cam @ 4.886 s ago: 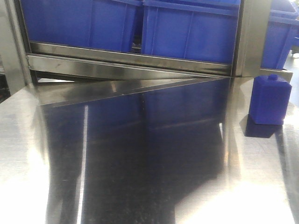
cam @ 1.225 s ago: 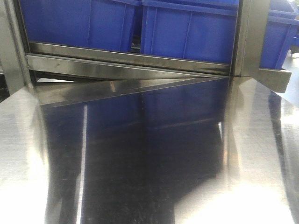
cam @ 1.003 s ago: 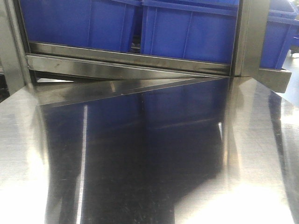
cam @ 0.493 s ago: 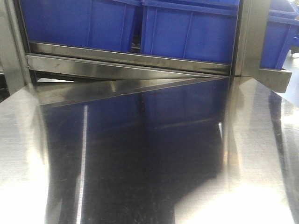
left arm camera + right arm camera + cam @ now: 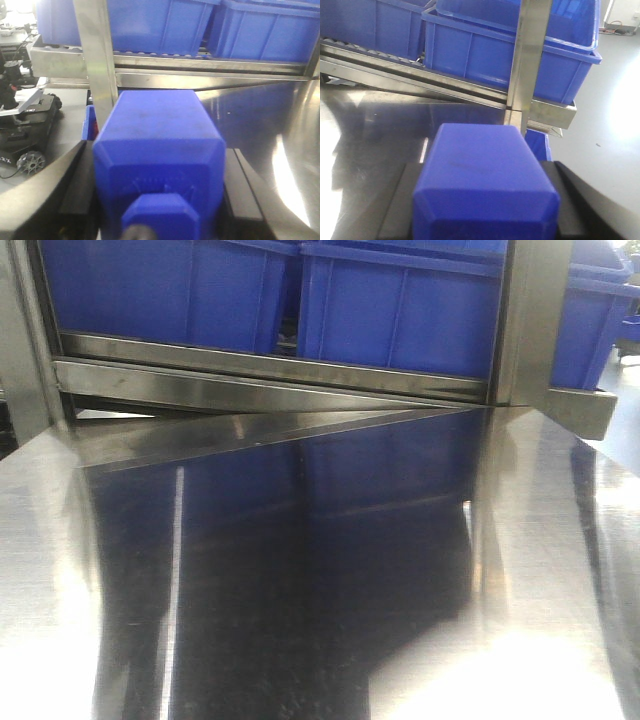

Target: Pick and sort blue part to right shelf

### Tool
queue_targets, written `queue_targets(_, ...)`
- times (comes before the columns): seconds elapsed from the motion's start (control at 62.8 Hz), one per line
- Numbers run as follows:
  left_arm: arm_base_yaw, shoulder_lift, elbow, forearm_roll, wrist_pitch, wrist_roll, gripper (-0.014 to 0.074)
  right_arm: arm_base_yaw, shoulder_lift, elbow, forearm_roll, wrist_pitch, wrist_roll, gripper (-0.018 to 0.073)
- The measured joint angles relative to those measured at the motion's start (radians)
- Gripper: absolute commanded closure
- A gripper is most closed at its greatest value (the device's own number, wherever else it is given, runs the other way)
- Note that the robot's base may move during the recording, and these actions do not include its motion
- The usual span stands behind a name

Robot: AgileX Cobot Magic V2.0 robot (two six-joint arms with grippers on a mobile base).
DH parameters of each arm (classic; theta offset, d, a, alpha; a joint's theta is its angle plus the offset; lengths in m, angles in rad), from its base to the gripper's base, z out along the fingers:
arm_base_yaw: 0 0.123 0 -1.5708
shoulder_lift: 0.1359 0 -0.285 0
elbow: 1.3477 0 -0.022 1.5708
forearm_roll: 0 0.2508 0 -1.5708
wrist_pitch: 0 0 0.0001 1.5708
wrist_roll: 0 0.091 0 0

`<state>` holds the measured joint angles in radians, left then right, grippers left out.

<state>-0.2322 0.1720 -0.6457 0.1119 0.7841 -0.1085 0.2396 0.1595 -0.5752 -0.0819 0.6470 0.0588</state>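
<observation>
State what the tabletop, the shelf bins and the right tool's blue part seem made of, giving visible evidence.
Tabletop: brushed stainless steel, probably; mirror-like reflections, fine grain.
Bins: moulded plastic, likely; uniform blue, ribbed walls, soft sheen.
Blue part: matte plastic, seemingly; bevelled edges, faint scuffs.

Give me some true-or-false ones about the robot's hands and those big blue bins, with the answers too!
1. The left hand holds a blue part. True.
2. The right hand is empty. False: it grips a second blue part.
3. The bins on the shelf are red. False: they are blue.
4. A steel post stands in front of the bins. True.
</observation>
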Motion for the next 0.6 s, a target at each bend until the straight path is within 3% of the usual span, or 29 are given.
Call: queue_targets(0.605,0.0,-0.004,0.002,0.0,0.0,0.0,0.0334,0.0,-0.001,0.002,0.0,0.007,0.0,0.0286)
